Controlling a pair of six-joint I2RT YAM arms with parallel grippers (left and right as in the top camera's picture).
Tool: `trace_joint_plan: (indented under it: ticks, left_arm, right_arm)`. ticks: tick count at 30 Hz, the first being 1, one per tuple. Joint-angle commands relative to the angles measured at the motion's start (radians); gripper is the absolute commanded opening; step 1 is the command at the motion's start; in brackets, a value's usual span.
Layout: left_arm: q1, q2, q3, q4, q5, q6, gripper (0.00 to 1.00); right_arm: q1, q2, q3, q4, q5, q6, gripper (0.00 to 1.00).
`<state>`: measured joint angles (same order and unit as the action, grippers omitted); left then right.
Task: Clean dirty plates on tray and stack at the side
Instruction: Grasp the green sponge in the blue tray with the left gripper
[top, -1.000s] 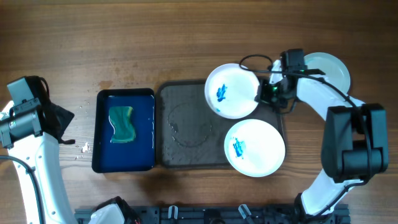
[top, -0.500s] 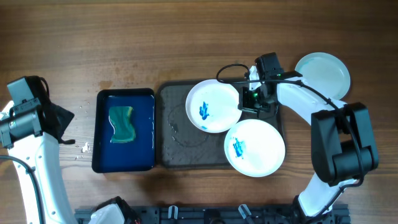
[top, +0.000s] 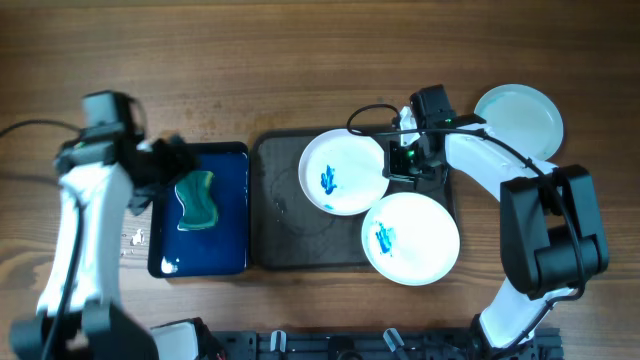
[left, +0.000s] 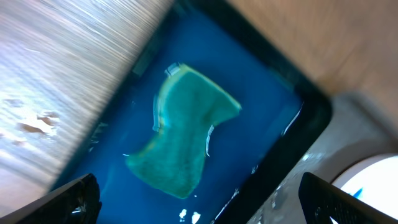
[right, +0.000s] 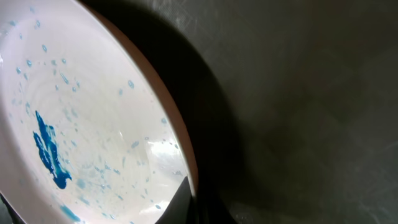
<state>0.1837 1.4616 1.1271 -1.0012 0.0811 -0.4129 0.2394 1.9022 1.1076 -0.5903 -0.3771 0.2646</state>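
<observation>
A plate (top: 343, 171) with a blue smear sits tilted over the dark tray (top: 300, 215), and my right gripper (top: 393, 163) is shut on its right rim. The right wrist view shows that plate (right: 81, 118) with the rim pinched in my right gripper (right: 189, 202). A second smeared plate (top: 410, 238) lies on the tray's front right corner. A clean plate (top: 518, 117) rests on the table at the right. My left gripper (top: 178, 168) hovers open over the green sponge (top: 197, 198); the left wrist view has the sponge (left: 186, 137) above the wide-open left gripper (left: 208, 211).
The sponge lies in a small deep-blue tray (top: 232, 215) holding water, just left of the dark tray. Water drops dot the wood left of it. A black rail (top: 330, 345) runs along the table's front edge.
My right gripper pulled the smeared plate leftward over the tray, then stayed still. My left arm swung in from the far left to above the blue tray.
</observation>
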Motion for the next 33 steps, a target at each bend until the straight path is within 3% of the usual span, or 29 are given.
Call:
trace_joint_plan:
  ticks: [1,7,8,12,15,16,21,23,27,28,30,33]
  left_arm:
    - [-0.096,0.138,0.003,0.003,0.012,0.032,1.0]
    - [-0.15,0.304,0.003,0.001,0.014,0.044,0.99]
    - [-0.149,0.321,0.003,0.001,0.01,0.049,0.93]
    - [-0.149,0.358,0.003,0.007,0.003,0.136,0.97]
    - [-0.149,0.358,0.003,0.022,-0.021,0.178,0.77]
    - [-0.148,0.358,0.003,0.025,-0.032,0.174,0.75]
    - [-0.147,0.358,0.003,0.019,-0.034,0.171,0.17]
    - [-0.147,0.358,0.003,0.018,-0.034,0.171,0.08]
    - [-0.147,0.358,0.003,0.023,-0.035,0.171,0.07]
    - [-0.147,0.358,0.003,0.025,-0.034,0.171,0.11]
    - [-0.147,0.358,0.003,0.025,-0.034,0.171,0.64]
    - [-0.146,0.358,0.003,0.038,-0.034,0.171,0.74]
  right_arm:
    - [0.006,0.025,-0.009,-0.028,0.013,-0.034,0.05]
    - [0.006,0.025,-0.009,-0.032,0.013,-0.056,0.05]
    - [0.006,0.025,-0.009,-0.031,0.013,-0.056,0.04]
    - [0.006,0.025,-0.009,-0.037,0.013,-0.08,0.05]
    - [0.006,0.025,-0.009,-0.034,0.013,-0.082,0.05]
    - [0.006,0.025,-0.009,-0.033,0.013,-0.082,0.05]
    - [0.006,0.025,-0.009,-0.031,0.017,-0.083,0.05]
    - [0.006,0.025,-0.009,-0.032,0.017,-0.082,0.05]
    - [0.006,0.025,-0.009,-0.034,0.017,-0.082,0.05]
    - [0.006,0.025,-0.009,-0.034,0.017,-0.082,0.04]
    - [0.006,0.025,-0.009,-0.036,0.017,-0.082,0.04]
    - [0.006,0.025,-0.009,-0.036,0.017,-0.082,0.04]
